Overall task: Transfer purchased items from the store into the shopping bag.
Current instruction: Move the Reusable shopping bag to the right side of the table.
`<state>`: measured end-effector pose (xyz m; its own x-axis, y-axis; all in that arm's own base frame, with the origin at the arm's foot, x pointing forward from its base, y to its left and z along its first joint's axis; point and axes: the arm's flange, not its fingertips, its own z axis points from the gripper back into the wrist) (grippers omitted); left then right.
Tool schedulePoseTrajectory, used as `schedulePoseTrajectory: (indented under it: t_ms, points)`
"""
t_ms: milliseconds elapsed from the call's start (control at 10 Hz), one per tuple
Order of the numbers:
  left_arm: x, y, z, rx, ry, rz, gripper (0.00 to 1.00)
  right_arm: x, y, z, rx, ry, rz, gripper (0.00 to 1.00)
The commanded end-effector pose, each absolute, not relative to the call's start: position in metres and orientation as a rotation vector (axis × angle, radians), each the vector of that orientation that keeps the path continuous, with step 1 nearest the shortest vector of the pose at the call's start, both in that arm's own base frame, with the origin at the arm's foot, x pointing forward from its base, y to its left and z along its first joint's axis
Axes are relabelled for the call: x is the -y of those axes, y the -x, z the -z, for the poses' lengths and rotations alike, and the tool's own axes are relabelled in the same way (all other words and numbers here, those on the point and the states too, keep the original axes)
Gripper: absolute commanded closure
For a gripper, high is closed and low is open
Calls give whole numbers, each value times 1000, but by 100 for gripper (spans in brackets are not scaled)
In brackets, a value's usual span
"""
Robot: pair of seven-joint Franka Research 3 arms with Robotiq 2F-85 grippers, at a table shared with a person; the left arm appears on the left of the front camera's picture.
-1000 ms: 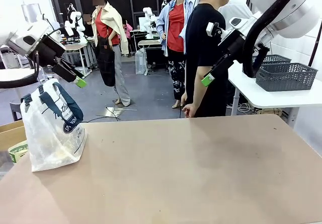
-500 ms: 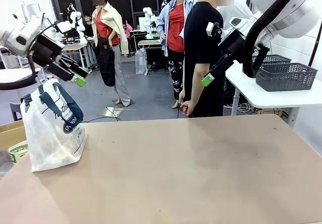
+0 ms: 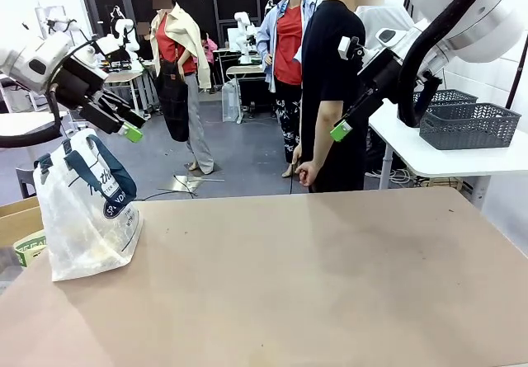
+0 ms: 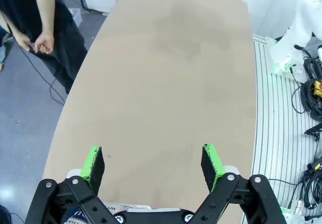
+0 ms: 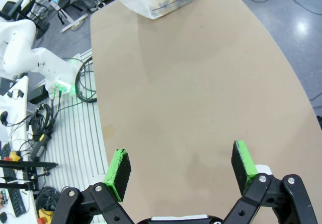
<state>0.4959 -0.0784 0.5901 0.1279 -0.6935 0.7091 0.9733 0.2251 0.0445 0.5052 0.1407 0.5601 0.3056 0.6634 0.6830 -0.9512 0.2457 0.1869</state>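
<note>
translucent shopping bag [image 3: 87, 210] just below open, empty left pincer [image 3: 129, 128].

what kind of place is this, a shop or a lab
Most likely a robotics lab staged as a shop checkout: a plain table with a shopping bag on it, mesh baskets on a side table, and cables along the floor.

translucent plastic shopping bag [image 3: 87, 210] (crinkled), matt table [image 3: 313, 284]

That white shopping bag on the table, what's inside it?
The shopping bag is translucent: only faint pale and yellowish shapes show low inside. What they are is hidden by the cloudy plastic.
</note>
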Motion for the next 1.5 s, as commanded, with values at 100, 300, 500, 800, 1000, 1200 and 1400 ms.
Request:
schedulePoseTrajectory:
  t_ms: [100, 300, 500, 800, 1000, 1200, 1400]
  points:
    - [79, -496, -589, 703, 493, 1274, 0, -142, -505, -560, 535, -638, -1166, 0]
    - [79, -496, -589, 703, 493, 1274, 0, -142, -505, -560, 535, -638, -1166, 0]
    - [79, -496, -589, 703, 493, 1274, 0, -142, -505, -560, 535, -638, -1166, 0]
    - [79, -496, -589, 703, 493, 1274, 0, -142, -505, -560, 535, -638, -1166, 0]
    - [79, -496, -589, 703, 493, 1274, 0, -142, -505, -560, 535, -638, -1166, 0]
    - [79, -496, -589, 703, 493, 1274, 0, -142, -505, -560, 535, -638, -1166, 0]
    - [79, -496, -589, 703, 493, 1274, 0, -142, -505, -560, 535, -638, -1166, 0]
